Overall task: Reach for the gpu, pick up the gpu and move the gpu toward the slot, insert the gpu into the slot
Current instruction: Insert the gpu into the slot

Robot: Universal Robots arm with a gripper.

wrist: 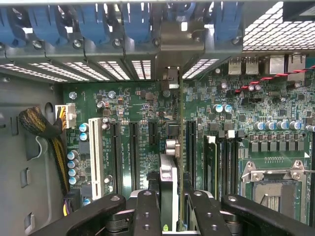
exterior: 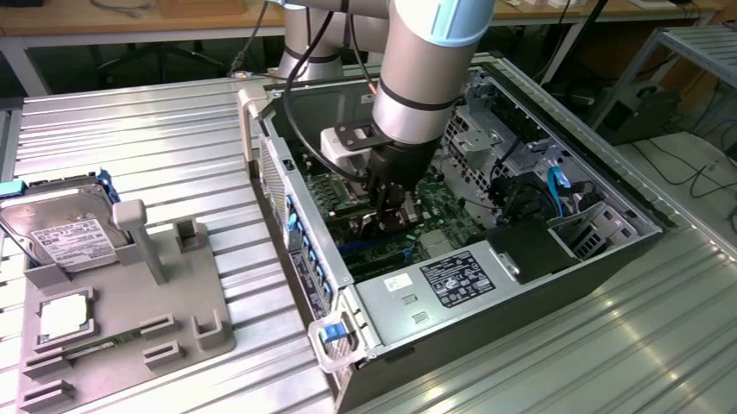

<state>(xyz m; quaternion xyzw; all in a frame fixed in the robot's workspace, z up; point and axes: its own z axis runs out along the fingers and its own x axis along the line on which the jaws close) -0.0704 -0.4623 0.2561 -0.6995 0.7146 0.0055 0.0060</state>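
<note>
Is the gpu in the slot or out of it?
Cannot tell. The end effector grips the gpu edge-on, right down at the motherboard, but the card's lower edge is hidden.

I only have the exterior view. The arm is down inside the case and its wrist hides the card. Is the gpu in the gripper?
Observer: Yes. In the wrist view the gripper is closed on the gpu, which is seen edge-on between its fingers.
Operator: Which way does the card run?
Observer: Its silver bracket end points at the case's rear wall, in line with the row of blue clips.
Operator: Is it seated in the slot?
Observer: I cannot tell, because the card hides whatever lies under it. Long black connectors lie bare on either side of it.
</note>
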